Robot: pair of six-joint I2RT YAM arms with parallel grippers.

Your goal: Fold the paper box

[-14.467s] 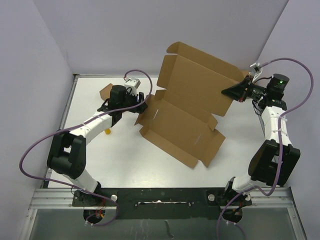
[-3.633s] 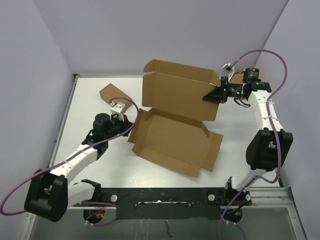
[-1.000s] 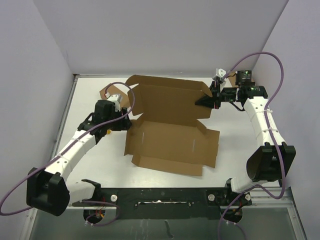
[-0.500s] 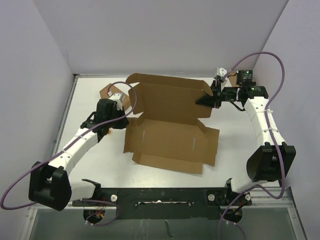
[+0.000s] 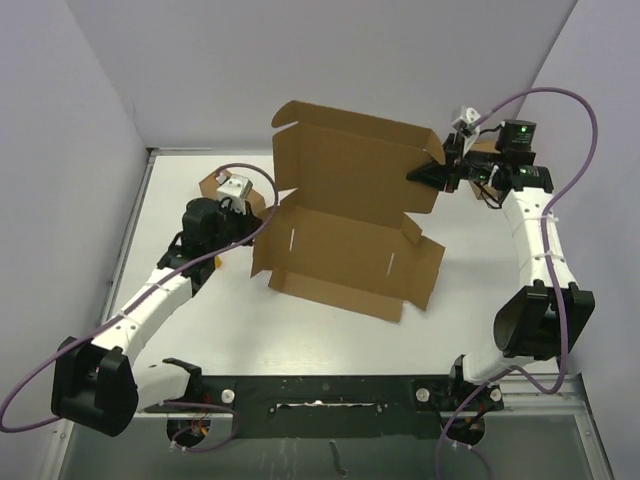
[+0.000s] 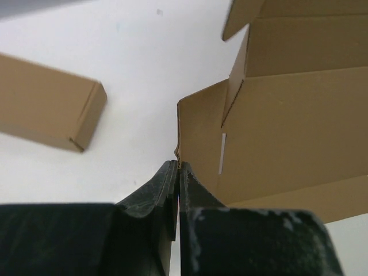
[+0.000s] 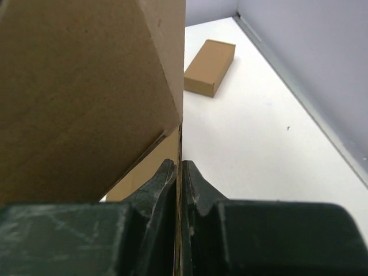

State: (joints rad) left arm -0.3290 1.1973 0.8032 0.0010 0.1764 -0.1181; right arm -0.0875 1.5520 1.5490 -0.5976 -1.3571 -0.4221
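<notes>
The paper box is a large brown die-cut sheet; its base hangs tilted above the table and its back panel stands raised. My left gripper is shut on the edge of the box's left side flap, and the left wrist view shows that corrugated edge pinched at the fingertips of the gripper. My right gripper is shut on the right edge of the raised panel. In the right wrist view the cardboard runs between the tips of the gripper.
A small ready-made cardboard box lies at the back left, behind my left wrist; it also shows as a box in the left wrist view and as a box in the right. The walls stand close at the back and on both sides.
My left gripper has shut on the left flap. The right arm has lifted the back panel up, turning the whole box a little.
</notes>
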